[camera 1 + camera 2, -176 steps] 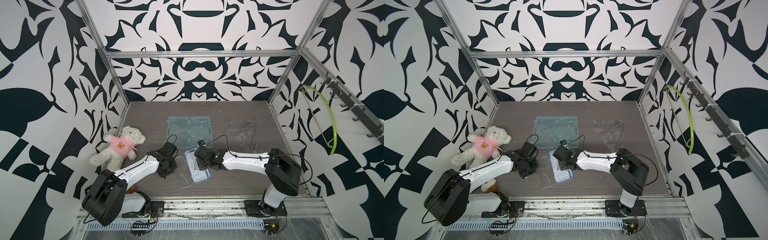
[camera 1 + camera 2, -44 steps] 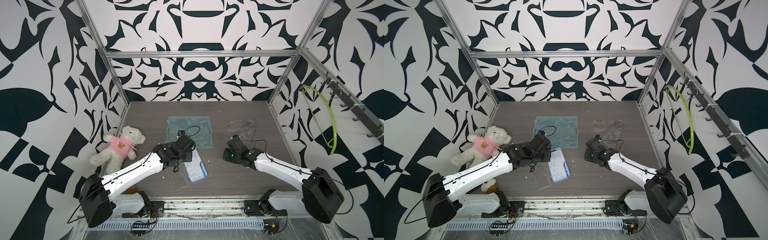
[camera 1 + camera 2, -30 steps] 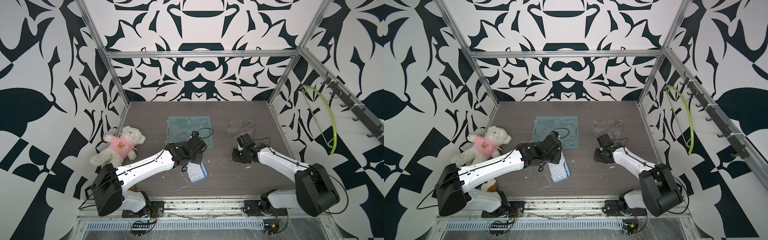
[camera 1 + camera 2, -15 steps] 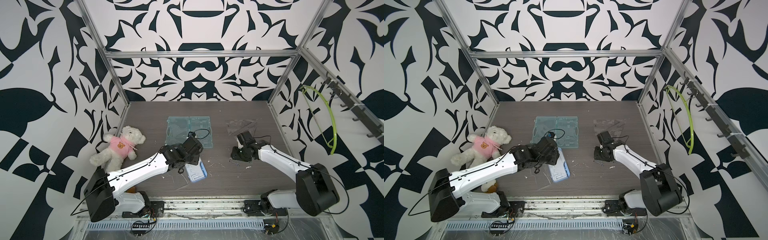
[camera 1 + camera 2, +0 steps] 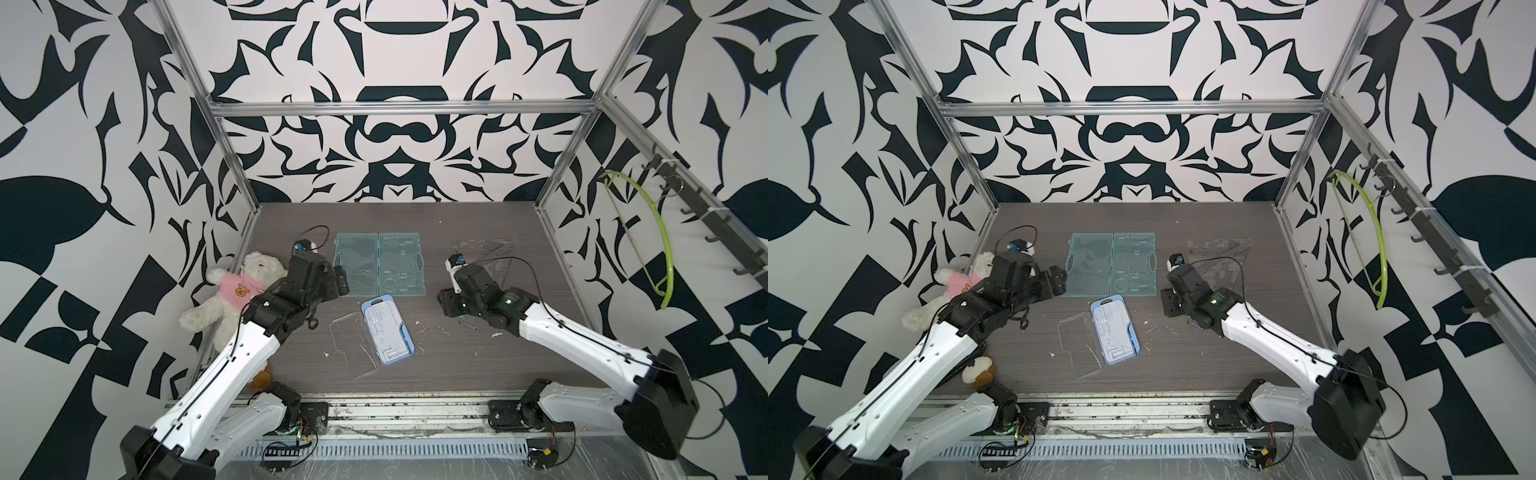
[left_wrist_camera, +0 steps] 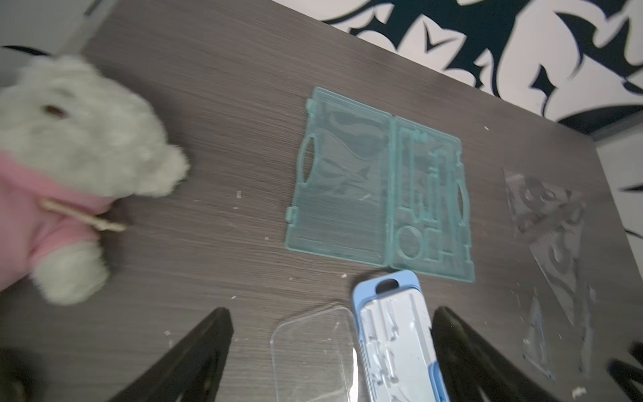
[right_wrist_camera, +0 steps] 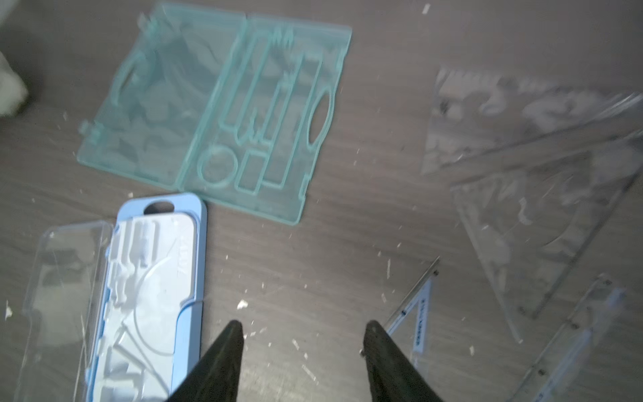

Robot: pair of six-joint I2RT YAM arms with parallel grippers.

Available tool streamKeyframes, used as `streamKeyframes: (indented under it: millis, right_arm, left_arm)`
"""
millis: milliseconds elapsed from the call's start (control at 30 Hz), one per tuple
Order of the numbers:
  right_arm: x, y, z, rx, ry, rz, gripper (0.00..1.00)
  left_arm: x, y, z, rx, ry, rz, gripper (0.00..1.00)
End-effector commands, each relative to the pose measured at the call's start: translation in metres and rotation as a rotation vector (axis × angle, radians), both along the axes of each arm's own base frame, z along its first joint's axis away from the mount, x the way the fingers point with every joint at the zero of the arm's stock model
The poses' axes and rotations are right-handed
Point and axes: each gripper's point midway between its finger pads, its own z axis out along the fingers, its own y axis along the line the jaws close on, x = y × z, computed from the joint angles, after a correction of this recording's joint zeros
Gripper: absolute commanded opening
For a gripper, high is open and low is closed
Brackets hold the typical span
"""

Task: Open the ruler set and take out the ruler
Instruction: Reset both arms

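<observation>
Open tabletop beside blue case, teddy blocks left edge

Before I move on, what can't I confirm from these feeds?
- Blue tray contents: pale moulded insert, too small in both top views, blurred in the right wrist view.
- Clear rulers: see-through, blurred, cut by the right wrist view's edge; the right arm covers part in a top view.
- Brown toy: mostly under the left arm in both top views.
</observation>
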Motion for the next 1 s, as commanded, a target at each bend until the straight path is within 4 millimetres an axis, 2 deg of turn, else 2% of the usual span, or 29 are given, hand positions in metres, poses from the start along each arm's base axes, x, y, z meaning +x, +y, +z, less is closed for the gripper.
streamKeyframes:
  millis: [0,67,167,367,500,633,733,833,967]
  right_arm:
    - [0.018,-0.029,0.033,-0.046,-0.275,-0.091,0.60]
    - [0.019,-0.046,0.039,-0.053,-0.325,-0.137,0.62]
    - [0.023,-0.080,0.036,-0.105,-0.348,-0.266,0.63]
    - [0.033,-0.151,0.013,-0.213,-0.420,-0.503,0.64]
    - [0.032,-0.179,-0.003,-0.319,-0.446,-0.570,0.65]
    - [0.044,-0.179,-0.024,-0.349,-0.431,-0.546,0.65]
    - [0.059,-0.173,-0.041,-0.280,-0.424,-0.499,0.63]
    - [0.076,-0.165,-0.050,-0.263,-0.433,-0.443,0.61]
    - [0.096,-0.156,-0.070,-0.221,-0.394,-0.340,0.59]
  left_arm:
    - [0.003,0.041,-0.001,0.092,-0.041,0.127,0.95]
    - [0.010,0.050,-0.006,0.119,-0.031,0.141,0.96]
    - [0.027,0.065,-0.025,0.207,-0.023,0.166,1.00]
    - [0.071,0.086,-0.058,0.250,-0.127,0.148,0.99]
    - [0.089,0.086,-0.065,0.278,-0.262,0.110,0.99]
    - [0.098,0.075,-0.080,0.267,-0.319,0.030,0.99]
    - [0.102,0.074,-0.109,0.285,-0.281,-0.002,0.99]
    - [0.111,0.069,-0.114,0.282,-0.293,-0.044,0.99]
    - [0.118,0.066,-0.137,0.250,-0.275,-0.087,0.99]
